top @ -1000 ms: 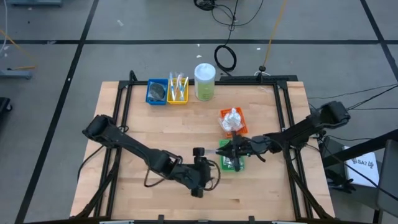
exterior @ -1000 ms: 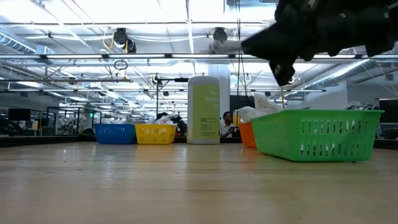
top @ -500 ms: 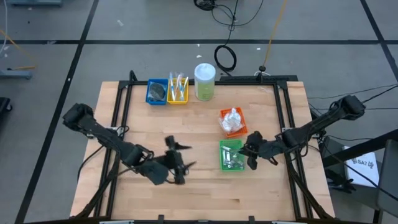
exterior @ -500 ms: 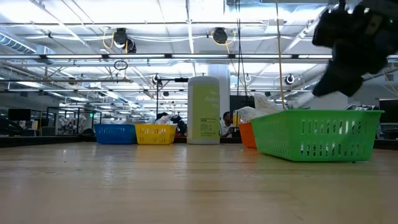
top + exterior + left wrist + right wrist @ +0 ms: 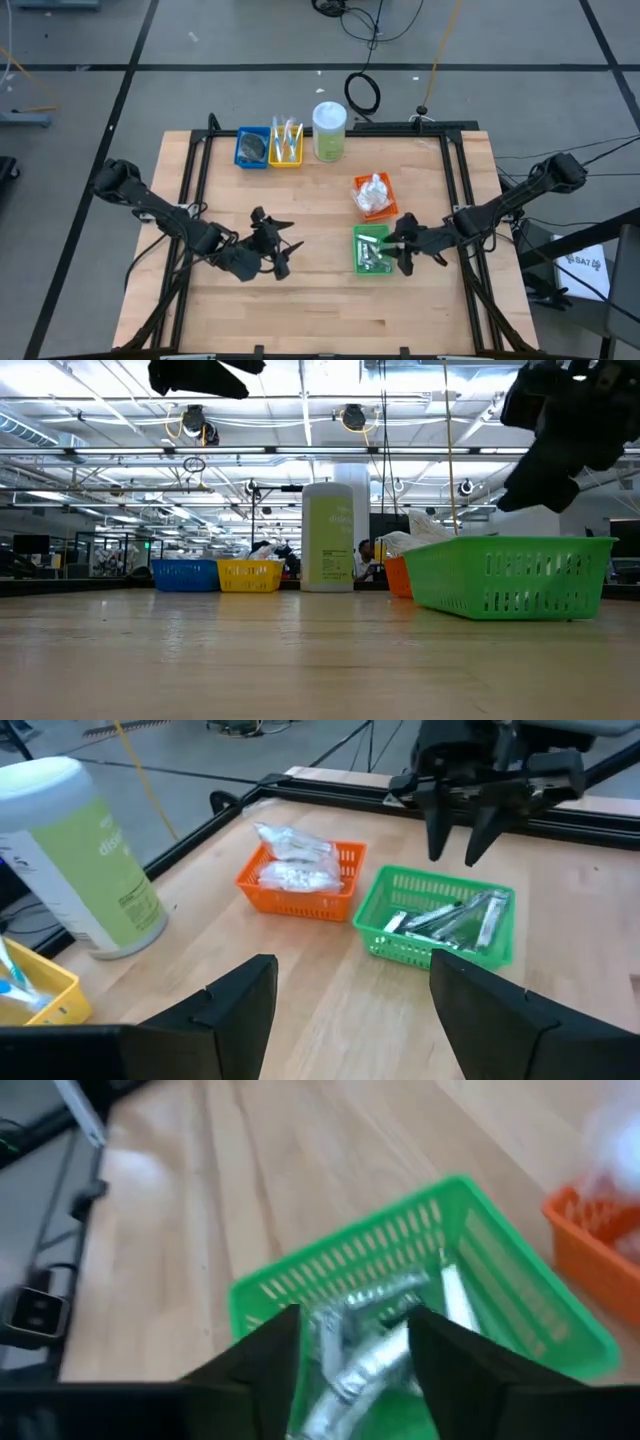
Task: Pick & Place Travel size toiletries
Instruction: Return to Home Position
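Several silvery sachets (image 5: 450, 920) lie in a heap on the floor of the green tray (image 5: 358, 262). My right gripper (image 5: 400, 247) hangs open over that tray's right rim, above the sachets (image 5: 365, 1355), with nothing between its fingers. My left gripper (image 5: 276, 246) is open and empty, raised over bare table left of the green tray and pointing toward it. White crinkly packets (image 5: 292, 860) fill the orange tray (image 5: 388, 207). The blue tray (image 5: 251, 148) holds a dark pad. Slim sticks stand in the yellow tray (image 5: 286, 146).
A tall white canister with a white lid (image 5: 329, 131) stands at the far edge beside the yellow tray. The orange tray sits just behind the green one. Bare wood (image 5: 300, 305) spreads across the table's near half and between the two arms.
My left gripper has drawn back from beside the green tray toward the table's left edge, rolling as it went. My right gripper has pulled back from over the middle of the green tray toward the table's right edge and now hangs over the tray's right rim.
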